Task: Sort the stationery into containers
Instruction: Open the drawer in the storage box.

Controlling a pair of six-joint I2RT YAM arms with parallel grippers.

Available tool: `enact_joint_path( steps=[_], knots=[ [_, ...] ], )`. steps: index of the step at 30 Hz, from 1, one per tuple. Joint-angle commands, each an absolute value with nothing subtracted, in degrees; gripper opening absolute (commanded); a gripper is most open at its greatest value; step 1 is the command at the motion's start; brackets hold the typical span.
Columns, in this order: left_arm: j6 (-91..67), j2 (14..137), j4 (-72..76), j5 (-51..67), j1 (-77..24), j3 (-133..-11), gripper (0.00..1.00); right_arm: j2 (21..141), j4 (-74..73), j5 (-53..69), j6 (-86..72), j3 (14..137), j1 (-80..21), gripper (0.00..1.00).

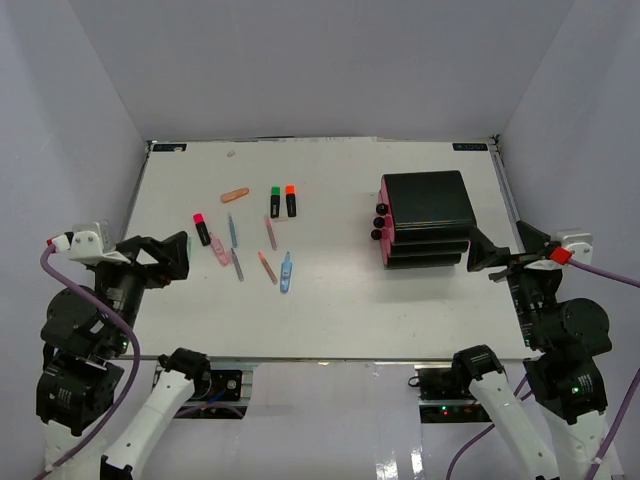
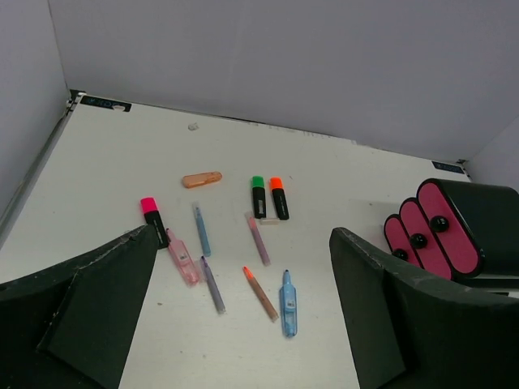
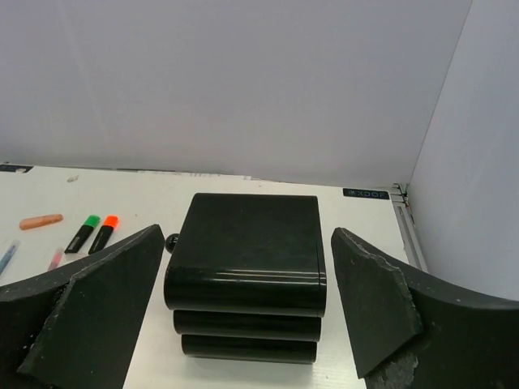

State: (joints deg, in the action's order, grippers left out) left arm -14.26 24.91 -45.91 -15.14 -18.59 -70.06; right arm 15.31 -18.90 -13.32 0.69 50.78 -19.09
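— Sorting day on the bench: what's the left gripper facing?

— The stationery, scattered flat on the table just ahead of its jaws. They gape wide with nothing between them. The right gripper is spread the same way, also bare.

— Easy pickings?

— Light, stiff plastic, I'd say, but smooth. The thin pens look likely to roll, so pinch across mid-barrel. The black highlighters, capped pink, green and orange, are chunkier and safer.

— And the containers?

— Magenta drawers, all closed, in a black cabinet straight ahead of the right jaws, with its side to them. Take the round knobs; the box may slide when pulled.
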Motion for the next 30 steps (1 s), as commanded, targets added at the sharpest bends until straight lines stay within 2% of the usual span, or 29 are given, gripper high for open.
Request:
enact_joint_path(
  steps=[1, 8, 12, 15, 23, 28, 30],
  knots=[
    [-14.85, 25.31, -45.97, -12.49, -18.81, -68.47, 0.98, 14.59, -15.91, -11.17, 1.32, 50.02, -18.90, 0.90],
    [-17.66, 30.05, -43.86, -3.88, -18.81, -63.99, 0.98, 17.75, -16.26, -8.00, -2.36, 48.78, -18.90, 0.90],
    [-19.33, 35.41, -38.61, 4.20, -18.72, -61.62, 0.98, 23.97, -15.74, -4.92, -4.21, 49.74, -18.90, 0.90],
    [-21.96, 40.77, -32.03, 10.53, -18.72, -59.33, 0.98, 29.15, -15.30, -7.03, -7.11, 51.32, -18.90, 0.90],
    [-33.12, 64.38, -11.36, 27.93, -18.81, -57.13, 0.98, 43.48, -13.71, -6.50, -8.09, 57.04, -18.90, 0.90],
    [-47.69, 78.11, 3.75, 33.74, -19.77, -60.72, 0.98, 50.35, -13.54, -5.11, -8.70, 59.32, -18.90, 0.90],
    [-50.96, 84.68, 5.27, 34.45, -21.08, -63.79, 0.98, 51.41, -12.92, -4.40, -8.70, 59.41, -18.81, 0.90]
  ],
)
